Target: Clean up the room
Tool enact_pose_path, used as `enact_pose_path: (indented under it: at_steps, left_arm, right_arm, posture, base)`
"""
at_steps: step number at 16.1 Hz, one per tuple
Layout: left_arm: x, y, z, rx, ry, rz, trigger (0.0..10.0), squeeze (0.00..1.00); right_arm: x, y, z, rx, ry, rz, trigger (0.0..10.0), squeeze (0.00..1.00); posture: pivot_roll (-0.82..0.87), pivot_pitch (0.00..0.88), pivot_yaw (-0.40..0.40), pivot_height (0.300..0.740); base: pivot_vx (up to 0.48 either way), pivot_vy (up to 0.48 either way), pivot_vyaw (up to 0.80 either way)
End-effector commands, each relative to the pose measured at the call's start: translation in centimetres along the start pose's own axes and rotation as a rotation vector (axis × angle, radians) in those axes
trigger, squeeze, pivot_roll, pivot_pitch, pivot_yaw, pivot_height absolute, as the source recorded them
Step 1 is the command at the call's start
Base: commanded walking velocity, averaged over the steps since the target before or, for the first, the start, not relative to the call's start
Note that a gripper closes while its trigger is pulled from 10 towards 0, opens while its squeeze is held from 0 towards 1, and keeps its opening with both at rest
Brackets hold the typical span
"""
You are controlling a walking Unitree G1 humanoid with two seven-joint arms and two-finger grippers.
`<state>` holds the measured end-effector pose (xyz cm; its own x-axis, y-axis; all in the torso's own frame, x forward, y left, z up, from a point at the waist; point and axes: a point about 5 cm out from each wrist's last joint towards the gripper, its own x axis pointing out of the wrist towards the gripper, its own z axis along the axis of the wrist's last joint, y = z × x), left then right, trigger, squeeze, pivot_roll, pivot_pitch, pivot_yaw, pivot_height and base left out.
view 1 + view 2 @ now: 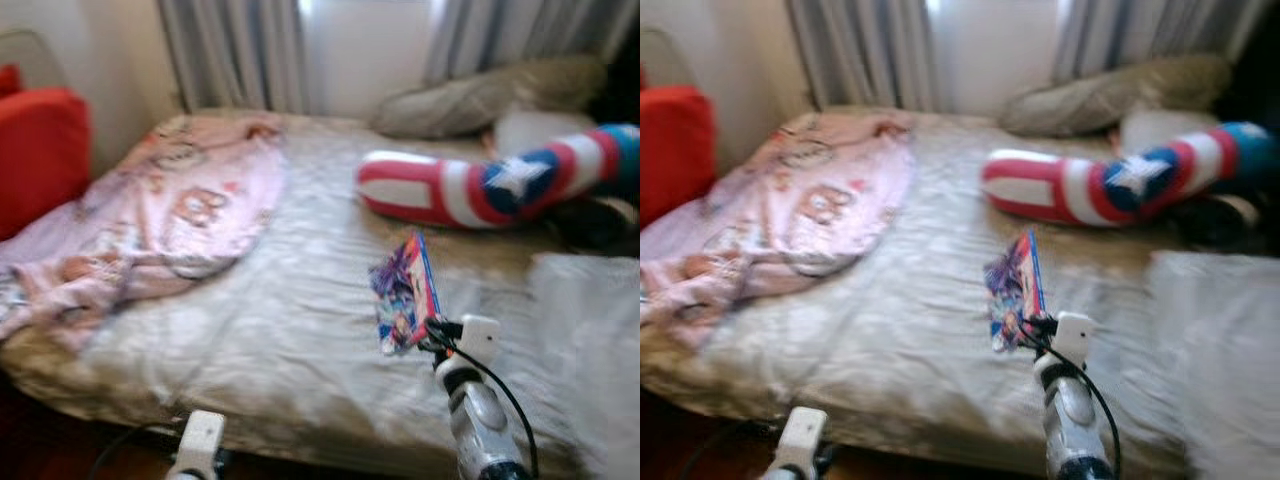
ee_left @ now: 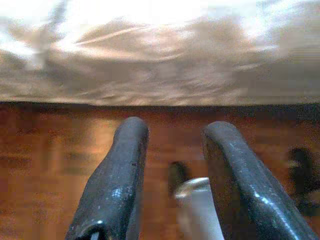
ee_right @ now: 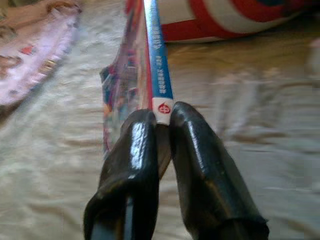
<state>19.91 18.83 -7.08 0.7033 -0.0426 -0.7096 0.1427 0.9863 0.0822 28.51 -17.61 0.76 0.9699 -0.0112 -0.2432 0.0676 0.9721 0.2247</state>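
A thin colourful book with a blue spine is held on edge just above the beige bed sheet. My right gripper is shut on the book's near end, its arm reaching over the bed's front edge. My left gripper hangs low in front of the bed, fingers open over the wooden floor. A pink patterned blanket lies crumpled on the bed's left side. A red, white and blue star-marked cushion lies at the far right.
A red cushion stands left of the bed. Grey pillows rest near the curtains at the back. A pale folded cover lies on the bed's right. A pale metallic object shows on the floor between my left fingers.
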Motion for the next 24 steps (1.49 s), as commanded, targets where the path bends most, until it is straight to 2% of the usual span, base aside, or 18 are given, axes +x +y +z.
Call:
enact_pose_path:
  at_steps: [1,6,14,22,24]
  left_arm:
    - [-0.27,0.47,-0.73,-0.003,0.024,0.012,10.0,0.0]
    - [-0.42,0.56,-1.02,-0.018,0.021,0.014,10.0,0.0]
    - [-0.52,0.91,-1.18,-0.023,0.027,0.021,10.0,0.0]
    - [-0.46,0.81,-1.1,-0.038,0.028,0.017,10.0,0.0]
    - [-0.4,0.74,-1.02,-0.036,0.031,0.014,10.0,0.0]
  right_arm:
    - [0.67,0.4,1.57,0.008,-0.072,0.001,10.0,0.0]
    - [0.66,0.2,1.53,0.009,-0.068,-0.015,10.0,0.0]
    - [0.92,0.85,1.57,0.009,-0.06,0.009,10.0,0.0]
    - [0.91,1.06,1.64,-0.012,-0.067,0.029,10.0,0.0]
    - [0.84,1.18,1.44,-0.052,-0.054,0.045,10.0,0.0]
  posture:
    - [0.01,0.0,0.004,0.74]
    - [0.01,0.0,0.007,0.74]
    - [0.02,0.0,0.009,0.74]
    - [0.01,0.0,0.016,0.74]
    - [0.01,0.0,0.014,0.74]
  base:
    - [0.0,0.0,0.0]
    - [0.0,0.0,0.0]
    - [0.0,0.0,-0.74]
    - [0.0,0.0,0.0]
    - [0.0,0.0,0.0]
